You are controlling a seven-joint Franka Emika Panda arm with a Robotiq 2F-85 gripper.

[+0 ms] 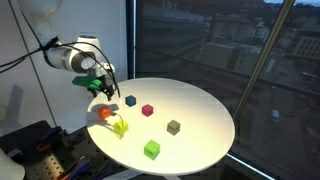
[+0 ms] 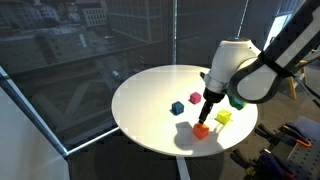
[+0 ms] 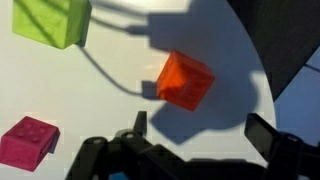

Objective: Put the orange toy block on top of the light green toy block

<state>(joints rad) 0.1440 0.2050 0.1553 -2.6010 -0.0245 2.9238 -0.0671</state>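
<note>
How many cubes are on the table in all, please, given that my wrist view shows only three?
Observer: Six. Besides your three, an exterior view shows a blue cube, an olive cube and a bright green cube.
Operator: Thank you. Is the gripper down around the orange toy block?
Observer: No. In both exterior views the gripper hangs above the orange toy block, not around it.
Operator: My view crops the light green toy block. Is its top free?
Observer: Yes. The light green toy block shows a bare top in both exterior views.
</note>
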